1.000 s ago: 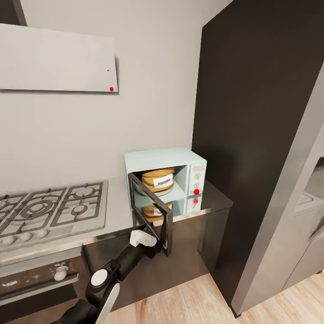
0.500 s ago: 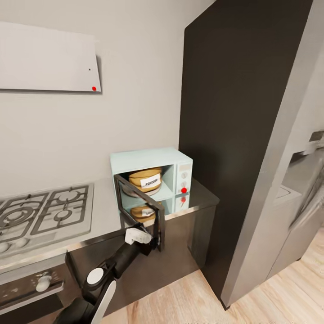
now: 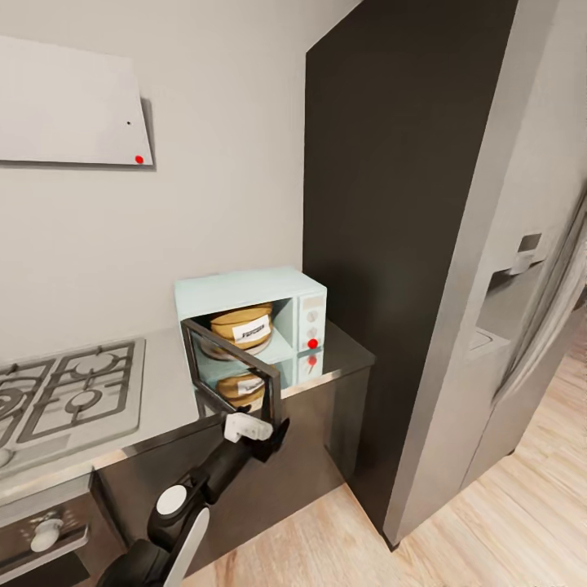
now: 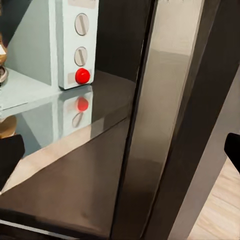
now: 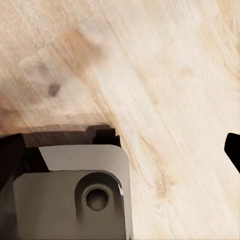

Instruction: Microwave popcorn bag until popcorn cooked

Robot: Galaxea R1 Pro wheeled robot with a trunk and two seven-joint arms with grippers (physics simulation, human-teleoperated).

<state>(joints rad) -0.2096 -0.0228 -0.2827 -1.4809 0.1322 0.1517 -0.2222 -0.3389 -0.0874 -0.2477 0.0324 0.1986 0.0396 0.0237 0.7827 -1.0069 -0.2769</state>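
Observation:
The pale mint-blue microwave (image 3: 244,287) stands on the glossy grey countertop (image 3: 163,383) with its dark glass door (image 3: 232,367) swung open toward me. Inside, the tan popcorn bag (image 3: 241,325) sits upright with its white label facing out. My left gripper (image 3: 275,430) is at the door's free edge, below the counter's front. In the left wrist view it (image 4: 120,155) is open, with the door's edge (image 4: 150,125) between its fingers and the microwave's knob panel (image 4: 77,45) behind. My right gripper (image 5: 120,152) is open over the wood floor, holding nothing.
A steel gas hob (image 3: 57,395) lies left of the microwave, under a flat white hood (image 3: 65,106). The fridge's tall dark side (image 3: 391,244) rises right beside the microwave, and its grey front is further right. A grey part of my base (image 5: 75,195) is below the right gripper.
The whole head view has swung to the right, so more of the fridge shows and less of the hob. The left gripper stays at the open door's edge.

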